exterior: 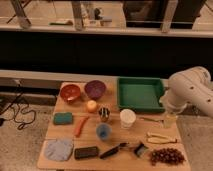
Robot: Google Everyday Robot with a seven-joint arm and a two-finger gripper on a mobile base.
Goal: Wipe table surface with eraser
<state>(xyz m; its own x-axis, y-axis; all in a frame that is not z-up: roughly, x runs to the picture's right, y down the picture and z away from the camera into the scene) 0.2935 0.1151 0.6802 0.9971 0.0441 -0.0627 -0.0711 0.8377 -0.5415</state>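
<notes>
The eraser [86, 152] is a dark flat block lying near the front edge of the wooden table [115, 139], left of centre. My white arm [190, 92] reaches in from the right. My gripper [170, 120] hangs over the table's right edge, below the green tray [140, 93], far right of the eraser and apart from it.
On the table are an orange bowl [70, 92], a purple bowl [95, 89], an orange fruit [91, 105], a green sponge [63, 118], a carrot [80, 126], a white cup [128, 118], a blue cup [103, 131], a grey cloth [59, 149], and grapes [166, 156].
</notes>
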